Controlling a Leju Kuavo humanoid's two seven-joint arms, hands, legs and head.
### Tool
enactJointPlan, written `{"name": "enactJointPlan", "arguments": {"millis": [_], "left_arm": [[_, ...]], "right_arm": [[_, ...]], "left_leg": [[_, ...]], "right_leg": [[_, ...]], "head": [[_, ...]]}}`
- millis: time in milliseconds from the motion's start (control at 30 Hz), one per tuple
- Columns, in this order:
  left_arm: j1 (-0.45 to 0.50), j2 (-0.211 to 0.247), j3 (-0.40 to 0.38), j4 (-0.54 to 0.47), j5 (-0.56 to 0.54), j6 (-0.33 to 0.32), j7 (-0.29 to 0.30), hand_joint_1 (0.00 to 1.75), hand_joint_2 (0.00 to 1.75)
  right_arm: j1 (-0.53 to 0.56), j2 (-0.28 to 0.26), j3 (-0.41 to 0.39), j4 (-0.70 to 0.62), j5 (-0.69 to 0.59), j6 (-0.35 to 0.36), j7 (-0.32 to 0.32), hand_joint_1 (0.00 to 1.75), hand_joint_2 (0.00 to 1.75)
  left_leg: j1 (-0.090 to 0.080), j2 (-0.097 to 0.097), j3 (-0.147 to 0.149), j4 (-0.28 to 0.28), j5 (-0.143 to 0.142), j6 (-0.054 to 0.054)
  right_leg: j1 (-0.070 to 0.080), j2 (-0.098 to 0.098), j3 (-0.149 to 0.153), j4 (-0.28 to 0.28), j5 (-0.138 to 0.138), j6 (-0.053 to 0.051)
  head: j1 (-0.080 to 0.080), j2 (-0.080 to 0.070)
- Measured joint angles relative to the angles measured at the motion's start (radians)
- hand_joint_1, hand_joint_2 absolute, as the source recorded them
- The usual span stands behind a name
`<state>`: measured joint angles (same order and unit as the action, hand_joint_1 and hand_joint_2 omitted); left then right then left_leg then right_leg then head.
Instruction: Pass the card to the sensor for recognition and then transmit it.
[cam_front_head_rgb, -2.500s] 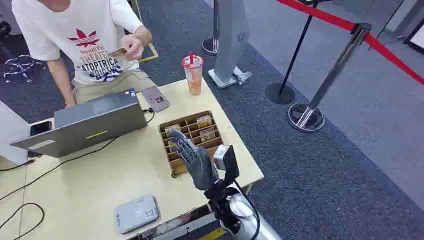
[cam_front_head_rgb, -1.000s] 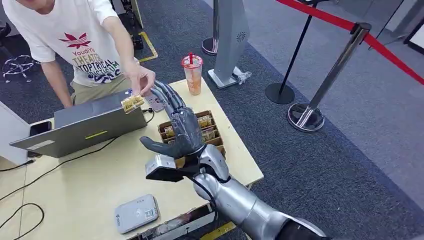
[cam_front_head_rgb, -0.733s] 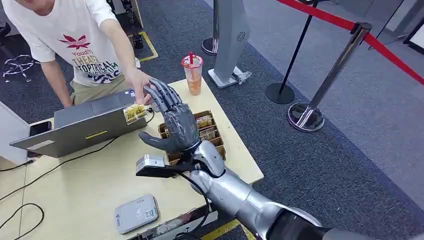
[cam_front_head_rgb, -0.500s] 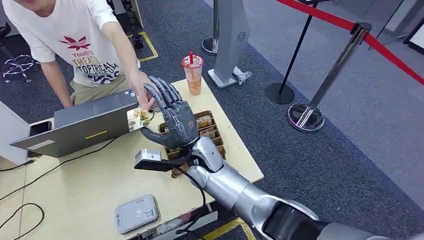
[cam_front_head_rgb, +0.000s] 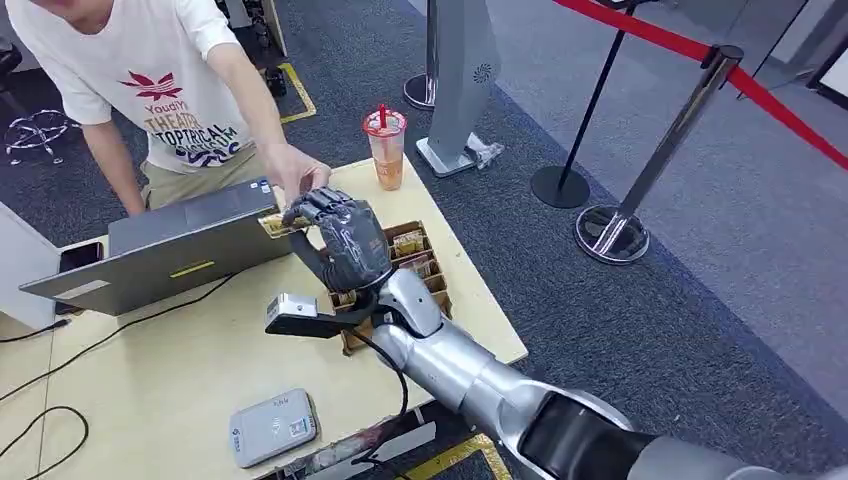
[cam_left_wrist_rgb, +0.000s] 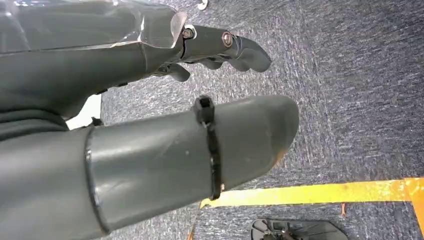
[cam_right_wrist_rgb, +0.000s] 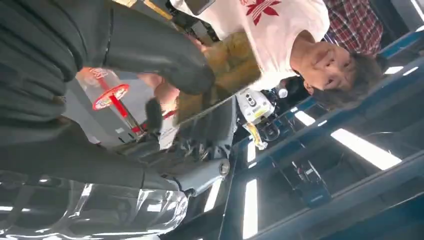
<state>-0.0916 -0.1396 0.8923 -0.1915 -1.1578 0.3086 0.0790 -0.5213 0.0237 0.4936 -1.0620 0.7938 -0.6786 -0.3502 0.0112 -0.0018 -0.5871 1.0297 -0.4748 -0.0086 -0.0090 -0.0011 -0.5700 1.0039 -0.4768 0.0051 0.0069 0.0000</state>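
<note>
A small yellow-brown card (cam_front_head_rgb: 275, 226) hangs over the table's far side, just above the laptop's edge. My right hand (cam_front_head_rgb: 345, 245) has curled its fingers around it. The person's hand (cam_front_head_rgb: 297, 168) is right above the card and close to my fingers. In the right wrist view the card (cam_right_wrist_rgb: 230, 65) is a blurred yellow patch past my thumb (cam_right_wrist_rgb: 155, 52). The sensor, a flat grey-white reader (cam_front_head_rgb: 272, 427), lies near the table's front edge. My left hand (cam_left_wrist_rgb: 150, 150) hangs over grey carpet with its fingers apart, holding nothing.
A brown compartment box (cam_front_head_rgb: 420, 262) with more cards sits under my right forearm. An open grey laptop (cam_front_head_rgb: 180, 245) stands left of it, with cables trailing over the table (cam_front_head_rgb: 180, 350). An orange drink cup (cam_front_head_rgb: 386, 148) stands at the far edge. Stanchions (cam_front_head_rgb: 690, 130) stand on the right.
The person held out the card. My right hand moved from over the box, reached toward it with fingers spread, then closed its fingers around it.
</note>
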Motion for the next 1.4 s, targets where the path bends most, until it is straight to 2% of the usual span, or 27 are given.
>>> {"name": "enactJointPlan", "arguments": {"millis": [200, 367, 467, 500, 700, 800, 900, 1000, 1167, 1400], "left_arm": [[0.001, 0.0, 0.0, 0.0, 0.002, 0.005, 0.0, 0.0, 0.0], [0.002, 0.0, 0.0, 0.0, 0.006, 0.006, -0.003, 0.0, 0.0], [0.003, 0.0, 0.0, 0.0, 0.007, 0.006, -0.007, 0.0, 0.0], [0.003, 0.0, 0.0, 0.0, 0.008, 0.006, -0.007, 0.0, 0.0], [0.007, 0.0, 0.0, 0.0, 0.013, 0.006, -0.011, 0.0, 0.0], [0.008, 0.0, 0.0, 0.0, 0.013, 0.005, -0.013, 0.0, 0.0], [0.009, 0.001, 0.0, 0.0, 0.012, 0.003, -0.016, 0.0, 0.0], [0.008, 0.001, 0.0, 0.0, 0.012, 0.002, -0.016, 0.0, 0.0], [0.008, 0.001, 0.0, 0.0, 0.012, 0.0, -0.016, 0.0, 0.0], [0.009, 0.001, 0.0, 0.0, 0.016, 0.002, -0.018, 0.0, 0.0]], "right_arm": [[-0.01, 0.0, 0.001, 0.015, -0.008, 0.0, -0.003, 1.59, 1.75], [-0.014, 0.002, 0.005, 0.023, -0.014, 0.0, -0.006, 1.75, 1.75], [-0.014, 0.003, 0.007, 0.023, -0.066, 0.016, -0.016, 1.75, 1.75], [-0.013, 0.003, 0.007, 0.021, -0.096, 0.037, -0.025, 1.73, 1.75], [0.006, 0.005, 0.013, -0.038, -0.391, 0.295, -0.071, 1.75, 1.75], [0.019, 0.005, 0.018, -0.074, -0.526, 0.42, -0.068, 1.75, 1.75], [0.045, 0.003, 0.025, -0.116, -0.696, 0.586, -0.047, 1.75, 1.75], [0.069, 0.0, 0.035, -0.14, -0.793, 0.704, -0.023, 1.75, 1.75], [0.094, -0.003, 0.076, -0.147, -0.854, 0.796, 0.017, 1.75, 1.75], [0.103, -0.009, 0.151, -0.109, -0.882, 0.86, 0.058, 1.75, 1.75]], "left_leg": [[0.0, 0.0, 0.0, 0.0, 0.0, 0.0], [0.0, 0.0, 0.0, 0.0, 0.0, 0.0], [0.0, 0.0, 0.0, 0.0, 0.0, 0.0], [0.0, 0.0, 0.0, 0.0, 0.0, 0.0], [0.0, 0.0, 0.0, 0.0, 0.0, 0.0], [0.0, 0.0, 0.0, 0.0, 0.0, 0.0], [0.0, 0.0, 0.0, 0.0, 0.0, 0.0], [0.0, 0.0, 0.0, 0.0, 0.0, 0.0], [0.0, 0.0, 0.0, 0.0, 0.0, 0.0], [0.0, 0.0, 0.0, 0.0, 0.0, 0.0]], "right_leg": [[0.0, 0.0, 0.0, 0.0, 0.0, 0.0], [0.0, 0.0, 0.0, 0.0, 0.0, 0.0], [0.0, 0.0, 0.0, 0.0, 0.0, 0.0], [0.0, 0.0, 0.0, 0.0, 0.0, 0.0], [0.0, 0.0, 0.0, 0.0, 0.0, 0.0], [0.0, 0.0, 0.0, 0.0, 0.0, 0.0], [0.0, 0.0, 0.0, 0.0, 0.0, 0.0], [0.0, 0.0, 0.0, 0.0, 0.0, 0.0], [0.0, 0.0, 0.0, 0.0, 0.0, 0.0], [0.0, 0.0, 0.0, 0.0, 0.0, 0.0]], "head": [[0.0, 0.0], [0.0, 0.0], [0.0, 0.0], [0.0, 0.0], [0.0, 0.0], [0.0, 0.0], [0.0, 0.0], [0.0, 0.0], [0.0, 0.0], [0.0, 0.0]]}}
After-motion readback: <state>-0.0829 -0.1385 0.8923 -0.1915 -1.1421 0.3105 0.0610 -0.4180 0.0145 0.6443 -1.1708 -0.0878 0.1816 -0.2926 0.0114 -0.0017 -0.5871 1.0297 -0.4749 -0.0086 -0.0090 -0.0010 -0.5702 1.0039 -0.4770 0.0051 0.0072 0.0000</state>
